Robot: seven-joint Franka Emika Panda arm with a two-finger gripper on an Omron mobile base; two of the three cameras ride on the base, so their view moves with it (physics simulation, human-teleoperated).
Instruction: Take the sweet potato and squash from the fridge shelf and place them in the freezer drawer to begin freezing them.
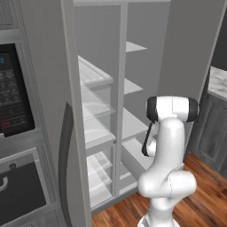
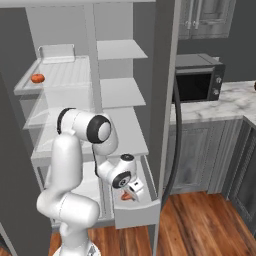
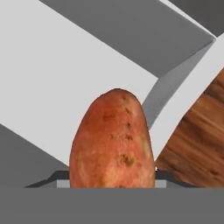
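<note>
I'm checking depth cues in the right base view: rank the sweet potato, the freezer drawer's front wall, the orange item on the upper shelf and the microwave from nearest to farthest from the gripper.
1. sweet potato, in the gripper
2. freezer drawer front wall, just below
3. microwave, upper right
4. orange item, upper left shelf; close to the microwave's rank

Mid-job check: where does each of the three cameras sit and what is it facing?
Left base view: behind the arm, left; faces the open fridge; arm lower right.
Right base view: behind, right; faces fridge and open freezer drawer; arm lower left, gripper over the drawer.
Hand view: looks along the gripper, shut on the sweet potato, into the drawer.
Both base views share fridge and arm.
</note>
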